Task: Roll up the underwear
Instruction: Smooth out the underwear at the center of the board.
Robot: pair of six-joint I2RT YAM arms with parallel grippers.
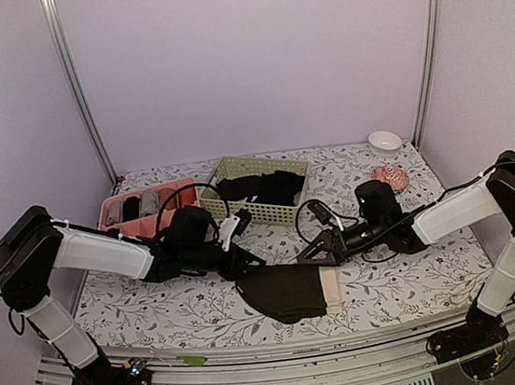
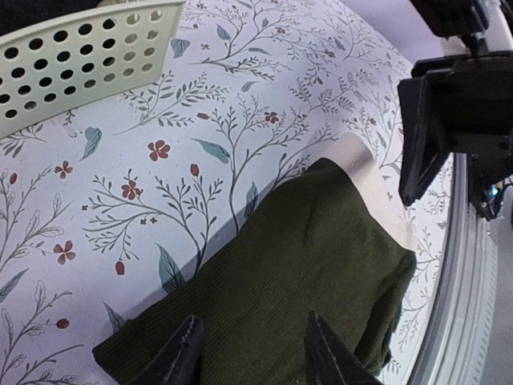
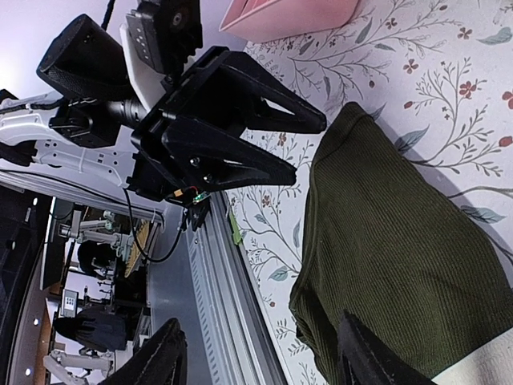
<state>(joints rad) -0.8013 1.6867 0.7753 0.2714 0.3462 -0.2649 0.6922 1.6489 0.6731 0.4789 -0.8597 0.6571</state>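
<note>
My left fingers (image 2: 186, 357) and right fingers (image 3: 365, 353) both stand partly open, holding nothing. The underwear (image 1: 286, 290) lies folded flat on the bench (image 1: 141, 312) just beneath them; I judge rolling not yet begun.

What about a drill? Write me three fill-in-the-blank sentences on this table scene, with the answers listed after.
1. The underwear lies on the table with its cream waistband toward the ___ arm.
2. The jaws of the left arm and the right arm both stand ___ over the underwear.
3. The black garments lie heaped in the ___ basket.
Missing words: right; open; green.
</note>
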